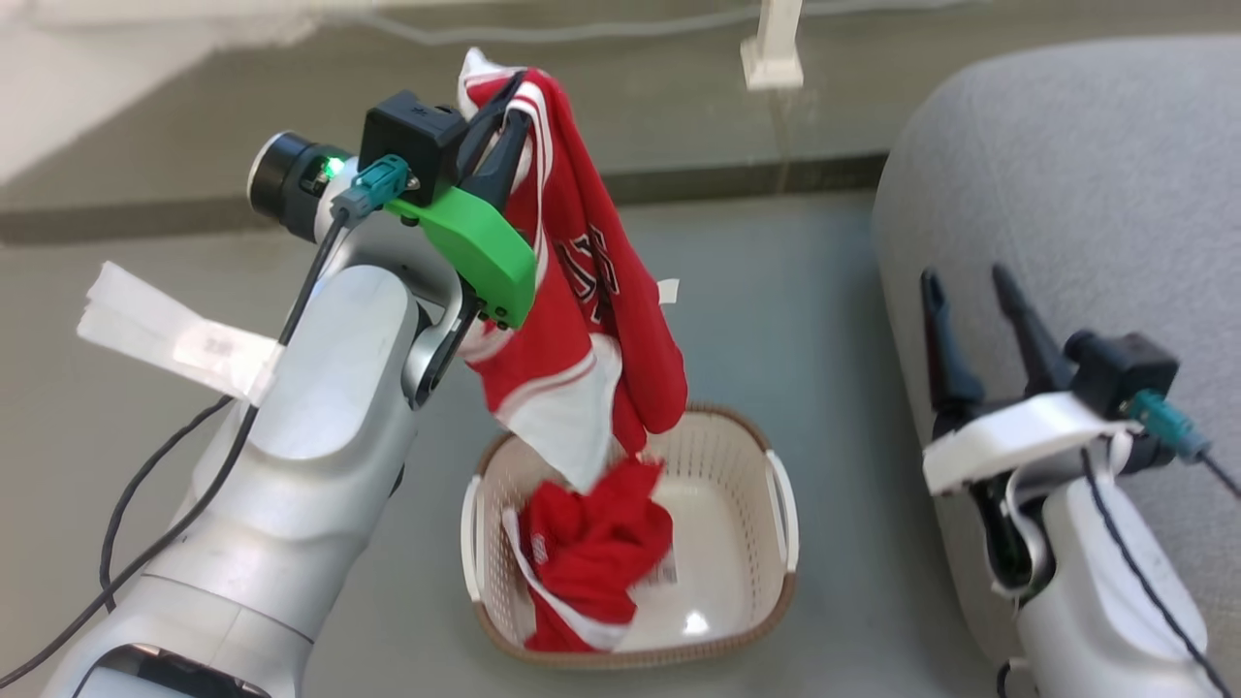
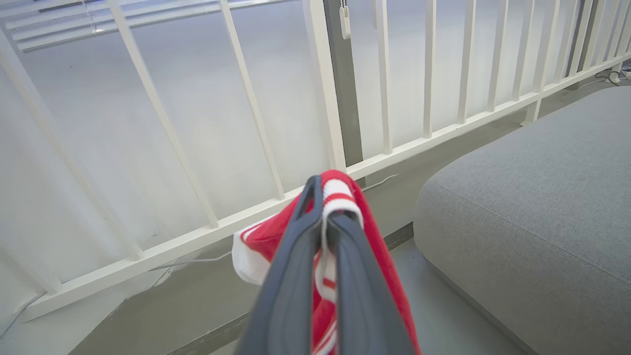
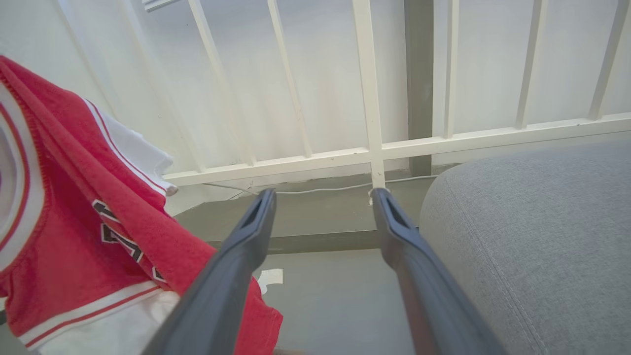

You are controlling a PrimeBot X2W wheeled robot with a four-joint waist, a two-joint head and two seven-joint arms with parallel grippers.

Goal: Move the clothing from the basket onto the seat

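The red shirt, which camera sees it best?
The head view. There the red shirt hangs nearly whole from the left hand, above the basket. In the left wrist view its striped edge sits pinched between the fingers. The right wrist view catches one side with dark lettering.

The head camera looked down on the basket; both wrist cameras faced the railing beyond it, sharing the seat.

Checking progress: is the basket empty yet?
Not empty. A crumpled red garment lies in the basket; the left gripper holds the jersey up, hanging over it.
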